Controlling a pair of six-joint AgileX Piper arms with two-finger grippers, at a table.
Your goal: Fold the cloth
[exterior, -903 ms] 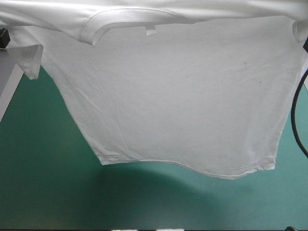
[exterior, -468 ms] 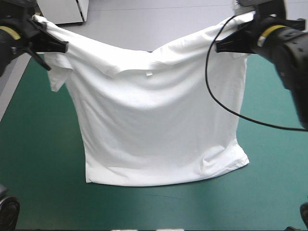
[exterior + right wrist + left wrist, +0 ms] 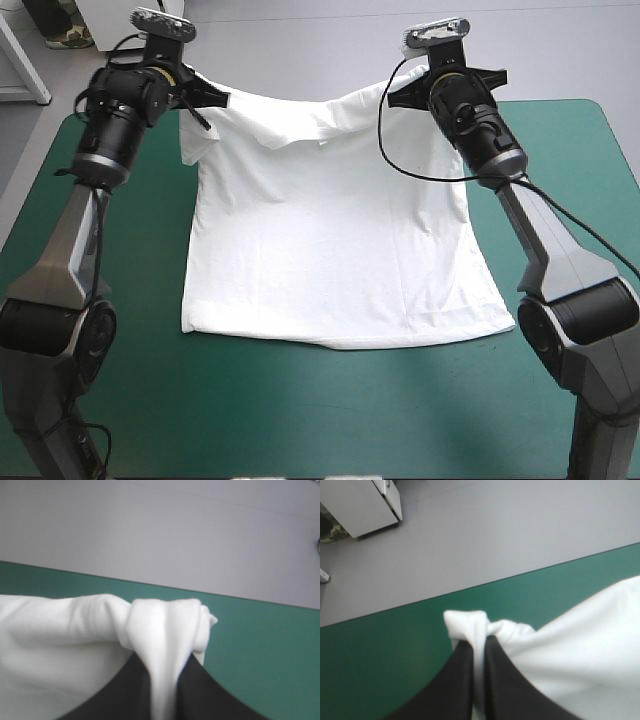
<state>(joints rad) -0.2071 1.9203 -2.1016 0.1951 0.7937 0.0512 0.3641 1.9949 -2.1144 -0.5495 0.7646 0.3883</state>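
Note:
The white T-shirt (image 3: 330, 250) lies mostly spread on the teal-green cover, hem toward the near edge, collar toward the far edge. Its two shoulder corners are held up off the table near the far edge. My left gripper (image 3: 215, 97) is shut on the T-shirt's left shoulder corner, and the cloth (image 3: 485, 630) bunches out between the black fingers (image 3: 455, 680). At the other shoulder my right gripper (image 3: 395, 97) is shut on the T-shirt too, a thick fold (image 3: 165, 630) wrapped over the fingertips (image 3: 197, 687). The left sleeve (image 3: 192, 145) hangs below the left gripper.
Bare teal-green cover (image 3: 330, 410) runs along the near side and on both sides of the T-shirt. The table's far edge (image 3: 470, 587) lies just ahead of both grippers, grey floor beyond it. A black cable (image 3: 400, 160) loops from the right wrist over the shirt.
Both grippers have carried the T-shirt away toward the far edge and down. It hung close to the camera earlier; now its body lies flat on the table.

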